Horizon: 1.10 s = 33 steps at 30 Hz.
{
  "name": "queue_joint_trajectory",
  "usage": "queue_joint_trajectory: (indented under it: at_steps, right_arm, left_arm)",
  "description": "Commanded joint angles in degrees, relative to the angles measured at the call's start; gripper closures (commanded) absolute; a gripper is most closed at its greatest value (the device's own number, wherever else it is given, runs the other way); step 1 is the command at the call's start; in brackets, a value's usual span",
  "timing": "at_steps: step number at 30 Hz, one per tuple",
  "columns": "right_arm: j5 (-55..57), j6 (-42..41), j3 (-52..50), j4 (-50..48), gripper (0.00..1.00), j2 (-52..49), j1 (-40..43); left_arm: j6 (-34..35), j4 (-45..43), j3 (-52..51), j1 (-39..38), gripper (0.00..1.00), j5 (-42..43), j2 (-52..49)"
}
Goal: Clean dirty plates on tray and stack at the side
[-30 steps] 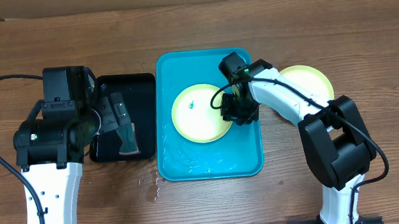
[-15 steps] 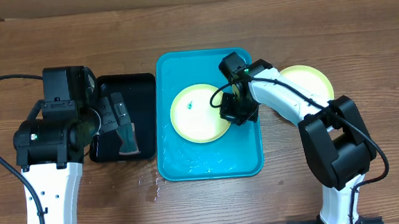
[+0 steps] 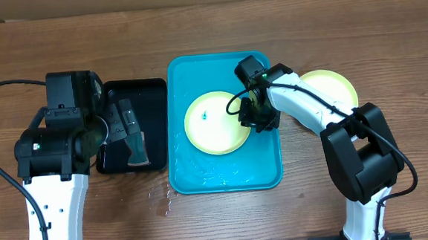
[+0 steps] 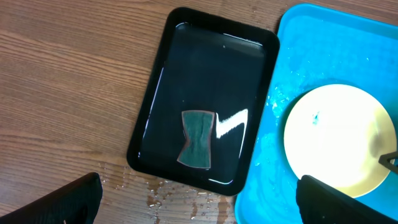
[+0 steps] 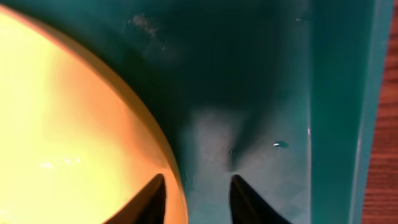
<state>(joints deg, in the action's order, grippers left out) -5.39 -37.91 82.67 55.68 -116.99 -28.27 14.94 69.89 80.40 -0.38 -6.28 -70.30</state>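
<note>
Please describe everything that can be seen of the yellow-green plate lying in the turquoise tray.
The plate is round, flat, pale yellow-green, seemingly smooth plastic. It lies flat about in the middle of the wet turquoise tray. A small dark speck marks its face, left of centre, toward the far side. The right gripper stands at its right edge, fingertips apart with the rim between them; whether they touch it I cannot tell.

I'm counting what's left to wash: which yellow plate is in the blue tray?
The round pale yellow plastic plate with a speck; the other plate lies on the wooden table.
</note>
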Motion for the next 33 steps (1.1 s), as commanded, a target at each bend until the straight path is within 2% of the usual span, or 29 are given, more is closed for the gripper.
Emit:
queue_joint_trajectory:
  at_steps: [1, 10, 15, 25, 29, 33]
  right_arm:
    - [1.5, -0.3, -0.7, -0.1, 0.63, 2.1, -0.3]
    - [1.7, -0.3, -2.8, -2.2, 0.76, 2.1, -0.3]
    - [4.5, -1.2, -3.0, -3.0, 0.76, 2.1, -1.1]
    - [5.4, -1.4, -3.3, -3.4, 0.72, 2.1, -2.3]
    - [5.3, -1.5, -3.3, -3.8, 0.71, 2.1, -2.3]
    - [5.1, -1.8, -3.3, -3.8, 0.71, 2.1, -2.3]
  left_arm:
    - [0.9, 0.0, 0.8, 0.0, 0.0, -0.5, -0.2]
    - [0.9, 0.0, 0.8, 0.0, 0.0, -0.5, -0.2]
    - [-0.2, -4.2, 0.8, 0.0, 0.0, -2.8, -0.2]
    - [-1.2, -4.0, 0.8, 0.0, 0.0, -3.1, -0.2]
    - [-1.0, -3.9, 0.8, 0.0, 0.0, -0.1, -0.3]
    - [0.3, -4.6, 0.8, 0.0, 0.0, 8.5, -0.5]
